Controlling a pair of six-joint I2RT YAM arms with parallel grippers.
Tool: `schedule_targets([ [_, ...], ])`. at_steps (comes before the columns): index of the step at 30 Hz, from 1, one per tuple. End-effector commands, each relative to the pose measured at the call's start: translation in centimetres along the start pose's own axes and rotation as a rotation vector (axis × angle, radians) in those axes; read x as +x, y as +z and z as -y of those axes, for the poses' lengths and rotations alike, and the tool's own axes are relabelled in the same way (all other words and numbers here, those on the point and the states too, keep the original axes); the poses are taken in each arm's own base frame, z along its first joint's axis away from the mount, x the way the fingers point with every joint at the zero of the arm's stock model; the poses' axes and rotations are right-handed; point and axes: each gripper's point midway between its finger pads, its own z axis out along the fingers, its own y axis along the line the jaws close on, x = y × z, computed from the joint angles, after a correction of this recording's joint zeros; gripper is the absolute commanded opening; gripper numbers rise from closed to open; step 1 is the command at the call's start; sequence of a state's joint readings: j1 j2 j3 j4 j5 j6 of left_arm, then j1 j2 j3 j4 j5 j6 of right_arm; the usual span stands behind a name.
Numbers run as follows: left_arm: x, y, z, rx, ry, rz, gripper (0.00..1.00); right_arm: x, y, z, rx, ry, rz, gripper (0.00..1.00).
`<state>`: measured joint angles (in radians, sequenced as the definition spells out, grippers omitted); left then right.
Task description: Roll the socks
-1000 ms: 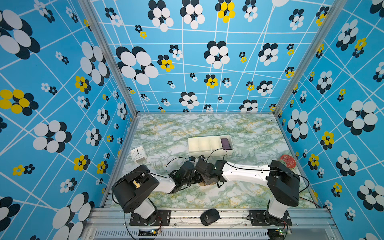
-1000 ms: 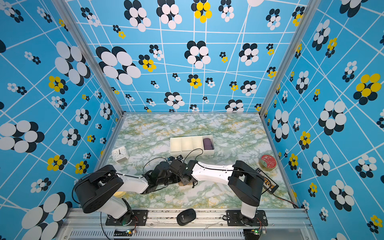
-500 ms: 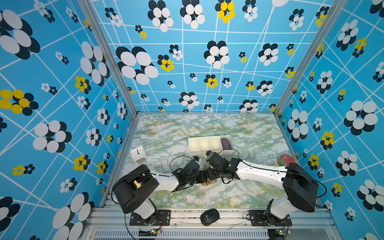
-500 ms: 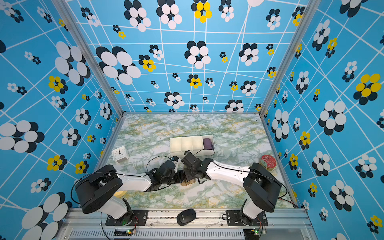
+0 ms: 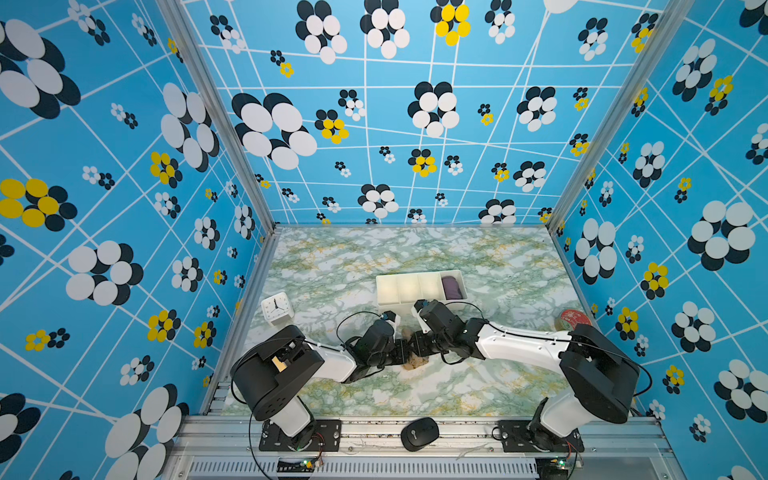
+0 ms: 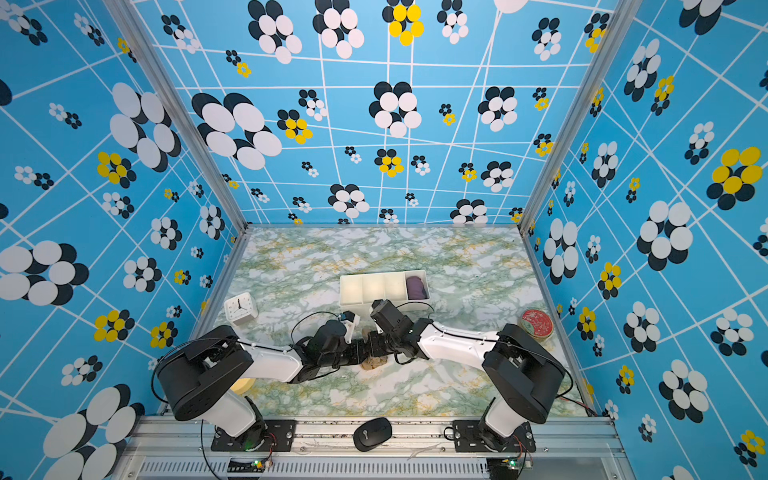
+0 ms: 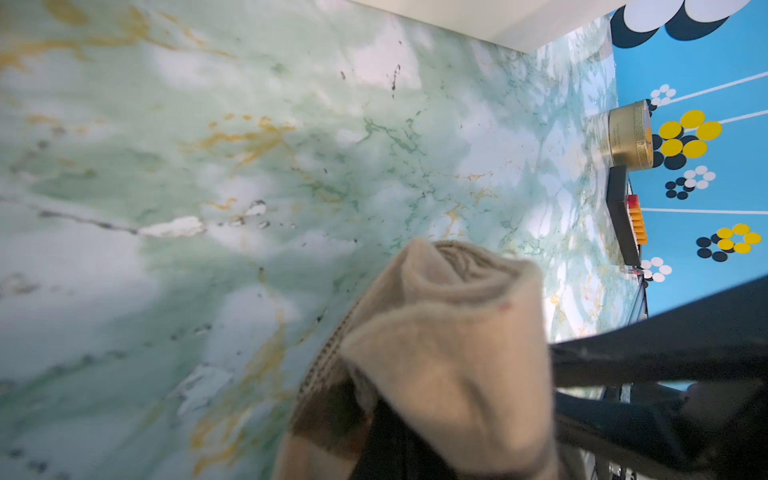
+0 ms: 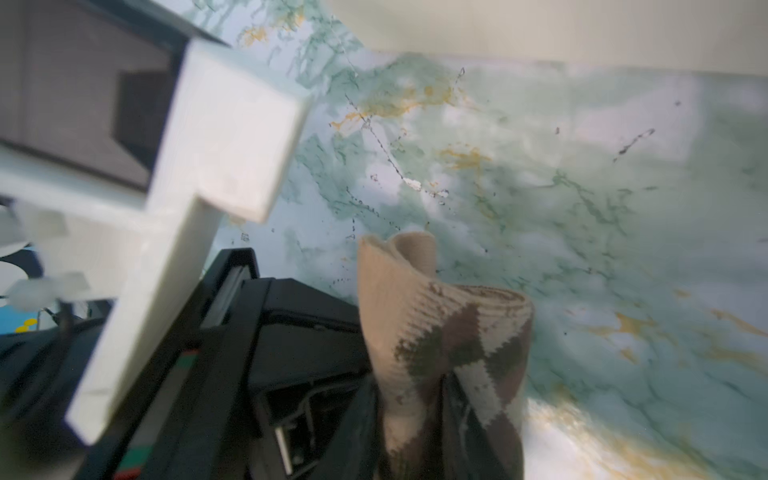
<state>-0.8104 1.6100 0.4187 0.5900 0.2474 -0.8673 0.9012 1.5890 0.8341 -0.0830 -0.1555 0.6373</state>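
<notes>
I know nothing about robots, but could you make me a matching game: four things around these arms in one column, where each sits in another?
Things:
A. white square alarm clock
B. purple fabric bundle
C. round red-lidded tin
D. black computer mouse

Places:
1. on the metal rail in front
2. near the green marble table's right edge
3. end compartment of the white divided tray
4. near the table's left edge

Pairs: A-4, B-3, C-2, D-1

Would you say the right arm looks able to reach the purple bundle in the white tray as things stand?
Probably yes: the purple bundle lies in the open-topped tray close behind the right pincer, with nothing covering it. That pincer is busy at the socks, though.
</notes>
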Motion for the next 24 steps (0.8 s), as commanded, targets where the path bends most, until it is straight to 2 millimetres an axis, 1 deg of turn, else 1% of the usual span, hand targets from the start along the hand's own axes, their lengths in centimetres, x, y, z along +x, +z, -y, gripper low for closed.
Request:
schedule_targets([
  [1, 5.3, -0.2, -5.9, -0.189, -0.056, -0.17, 0.0, 1.0, 0.0, -2.0, -0.147, 0.04, -0.023, 0.29],
  [5, 5.3, -0.6, -6.4, -0.194, -0.063, -0.171, 0.0, 0.7, -0.6, -1.9, -0.203, 0.079, 0.006, 0.3],
  [10, 5.3, -0.8, -6.6, -0.191, -0.071, -0.17, 0.0, 1.0, -0.2, -2.4, -0.247, 0.09, -0.012, 0.29],
  [12, 5.4, -0.8, -6.6, -0.187, -0.077, -0.17, 0.0, 1.2, 0.2, -2.3, -0.25, 0.093, -0.021, 0.26],
  [14, 5.4, -0.8, -6.6, -0.178, -0.086, -0.172, 0.0, 1.7, 0.7, -1.9, -0.23, 0.095, -0.047, 0.19],
  [16, 5.4, -0.7, -6.5, -0.168, -0.091, -0.177, 0.0, 2.4, 1.2, -1.5, -0.21, 0.091, -0.085, 0.15],
  [20, 5.2, -0.4, -6.2, -0.152, -0.096, -0.185, 0.0, 3.8, 2.0, -1.3, -0.184, 0.074, -0.143, 0.13],
  [24, 5.0, -0.1, -5.8, -0.135, -0.099, -0.195, 0.0, 5.7, 3.0, -1.5, -0.129, 0.029, -0.225, 0.12],
])
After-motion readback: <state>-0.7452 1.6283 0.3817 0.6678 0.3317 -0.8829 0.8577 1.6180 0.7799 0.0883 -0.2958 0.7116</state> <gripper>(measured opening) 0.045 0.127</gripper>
